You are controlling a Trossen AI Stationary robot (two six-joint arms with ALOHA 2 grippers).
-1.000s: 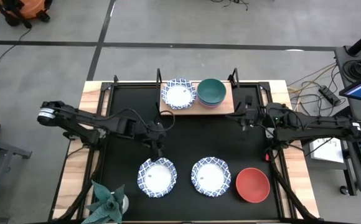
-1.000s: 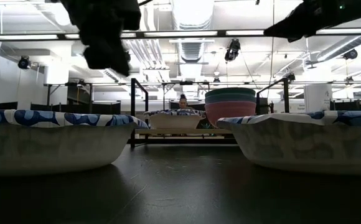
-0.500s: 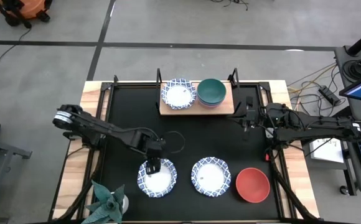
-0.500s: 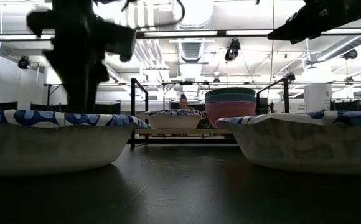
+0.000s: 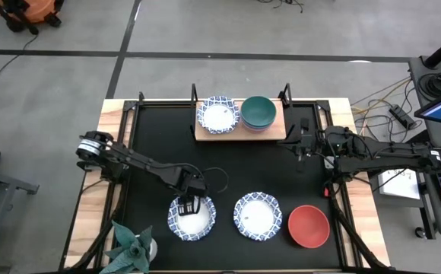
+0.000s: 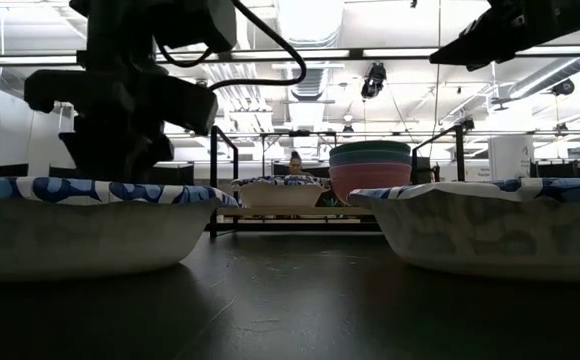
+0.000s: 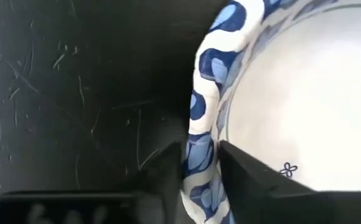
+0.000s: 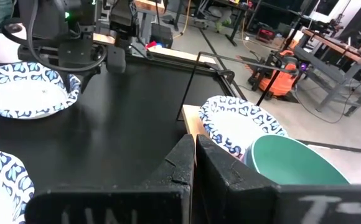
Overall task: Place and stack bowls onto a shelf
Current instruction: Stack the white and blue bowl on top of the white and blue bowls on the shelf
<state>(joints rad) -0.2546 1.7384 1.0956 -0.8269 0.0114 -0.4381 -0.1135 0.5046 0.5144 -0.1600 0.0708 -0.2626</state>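
My left gripper (image 5: 188, 205) is down on the far-left rim of a white bowl with a blue scalloped rim (image 5: 195, 222), near the table's near edge. That bowl stands on its base on the black tabletop (image 6: 90, 225). A second white-and-blue bowl (image 5: 257, 216) and a red bowl (image 5: 309, 226) sit to its right. The wooden shelf (image 5: 277, 131) carries another white-and-blue bowl (image 5: 218, 114) and a stack topped by a green bowl (image 5: 258, 112). My right gripper (image 5: 302, 148) hangs shut above the table, just right of the shelf. My left gripper pinches the bowl's scalloped rim (image 7: 199, 146), one finger (image 7: 249, 174) inside the bowl and one (image 7: 165, 180) outside. The fingers come from above, pointing down, at the bowl's far-left side. The bowl stays on the table, upright.
A green spiky plant in a white pot (image 5: 133, 247) stands at the table's near-left corner, close to the held bowl. Black posts (image 5: 193, 95) rise at the shelf's corners. Bare tabletop (image 5: 236, 164) lies between the shelf and the near row of bowls.
My left gripper has moved toward the table's near edge and come down, from above the tabletop beyond the bowl onto the bowl's far-left rim. The bowls have stayed where they were.
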